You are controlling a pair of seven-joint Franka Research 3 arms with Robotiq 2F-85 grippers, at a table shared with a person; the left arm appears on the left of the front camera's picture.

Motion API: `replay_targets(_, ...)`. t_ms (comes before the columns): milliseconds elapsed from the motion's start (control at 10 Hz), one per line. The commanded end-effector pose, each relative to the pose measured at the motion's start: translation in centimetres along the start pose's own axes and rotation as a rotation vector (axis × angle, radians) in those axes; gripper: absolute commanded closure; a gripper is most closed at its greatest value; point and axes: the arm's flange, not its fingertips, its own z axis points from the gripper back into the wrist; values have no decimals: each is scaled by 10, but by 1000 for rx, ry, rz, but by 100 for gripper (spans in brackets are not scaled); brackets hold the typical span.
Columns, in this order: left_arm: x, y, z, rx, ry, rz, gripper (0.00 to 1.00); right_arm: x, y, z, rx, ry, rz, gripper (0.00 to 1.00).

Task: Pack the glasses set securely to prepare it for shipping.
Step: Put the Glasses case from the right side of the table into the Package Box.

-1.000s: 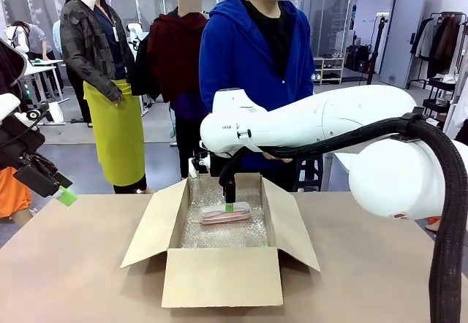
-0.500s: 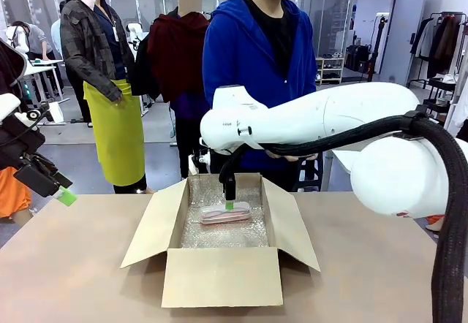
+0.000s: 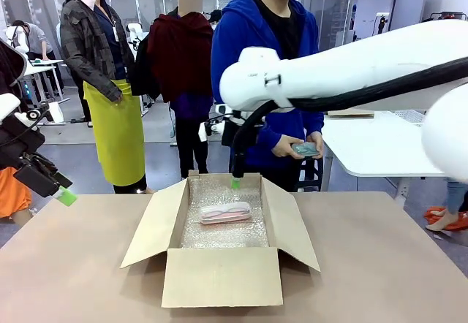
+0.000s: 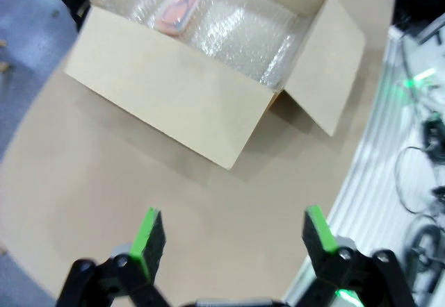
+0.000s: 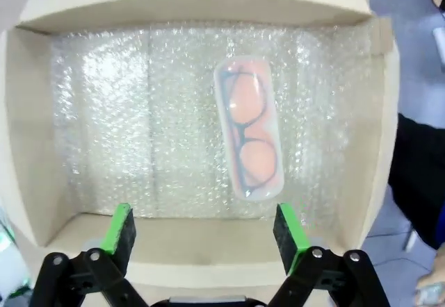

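Left end effector (image 4: pixel 231 227) is held open above the counter (image 4: pixel 104 196); beyond it an open cardboard box (image 4: pixel 181 105) is seen, lined with bubble wrap (image 4: pixel 243 36), pink case (image 4: pixel 182 1) laid inside.

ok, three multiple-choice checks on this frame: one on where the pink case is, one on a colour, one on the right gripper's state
1. Where does the pink case lie?
A. on the bare table
B. in the box, on the bubble wrap
C. on the floor

2. What colour is the other case, the one in the person's hands?
A. mint green
B. black
C. yellow

3. How does the right gripper stand?
A. shut on the pink case
B. shut on a flap
C. open, holding nothing

Answers:
1 B: the pink case rests flat on the bubble wrap that lines the box.
2 A: the other case shows mint green between the person's hands, behind the box.
3 C: the right gripper's fingers are spread above the box with nothing between them.
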Motion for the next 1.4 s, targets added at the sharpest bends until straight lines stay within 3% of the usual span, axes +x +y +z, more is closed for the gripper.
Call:
replay_targets(0,-1,1,3,-25,-19,-19,0,-43,46,-1,-55,-68,-92,0)
replay_targets(200,-1,1,3,-25,-19,-19,0,-74,73,17,-92,-145,-207,0)
replay_targets(300,-1,1,3,-25,-19,-19,0,-98,97,24,-106,-242,-339,0)
replay_targets(500,-1,1,3,-25,-19,-19,0,-144,147,40,-193,-301,-526,0)
replay_targets(1000,-1,1,3,-25,-19,-19,0,-233,252,68,-256,-288,-1023,0)
replay_targets(1100,-1,1,3,-25,-19,-19,0,-252,269,72,-276,-313,-1086,0)
replay_targets(1300,-1,1,3,-25,-19,-19,0,-266,294,76,-339,-276,-1185,0)
